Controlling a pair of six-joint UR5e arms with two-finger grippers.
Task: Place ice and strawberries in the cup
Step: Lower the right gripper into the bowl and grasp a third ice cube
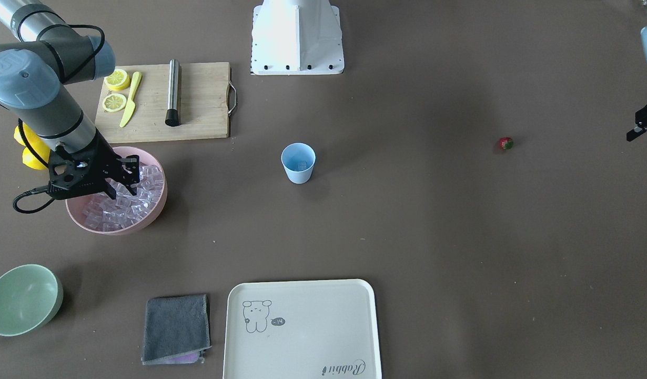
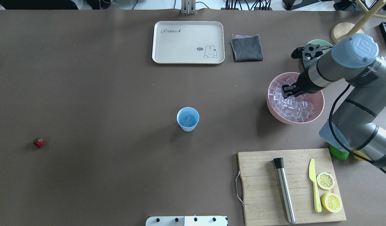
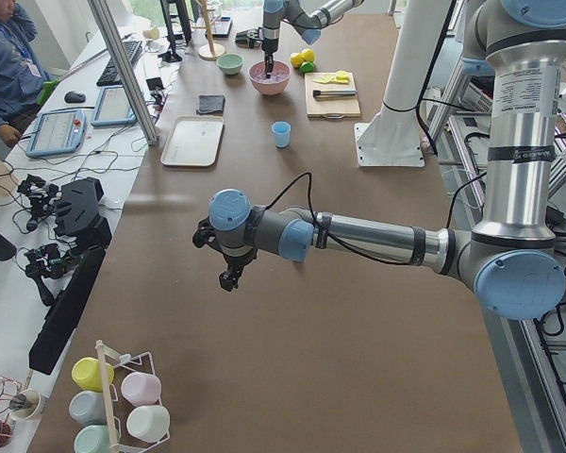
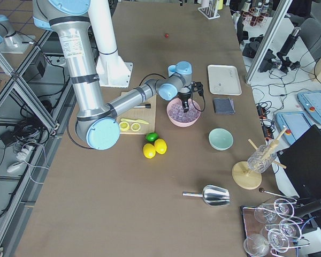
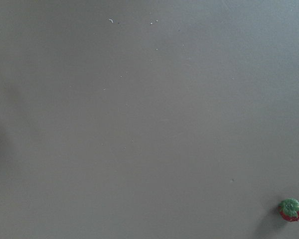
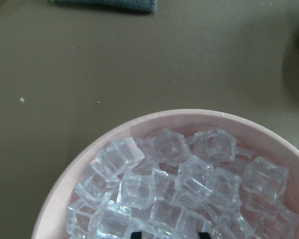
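The light blue cup (image 2: 188, 119) stands upright mid-table with one ice cube in it; it also shows in the front view (image 1: 298, 163). The strawberry (image 2: 39, 142) lies alone far to the left, also seen in the front view (image 1: 506, 143) and the left wrist view (image 5: 291, 209). The ice (image 6: 179, 179) fills a pink bowl (image 2: 318, 108). My right gripper (image 2: 287, 92) is above the bowl, over the cubes, fingertips apart. My left gripper (image 1: 635, 132) hangs above bare table near the strawberry; I cannot tell its state.
A cutting board (image 2: 262, 175) holds a metal muddler (image 2: 284, 188), a yellow knife (image 2: 313, 185) and lemon slices (image 2: 325, 180). A cream tray (image 2: 180, 47) and grey cloth (image 2: 247, 47) lie at the far side. A green bowl (image 1: 18, 300) and a lime (image 2: 339, 153) are near the right arm.
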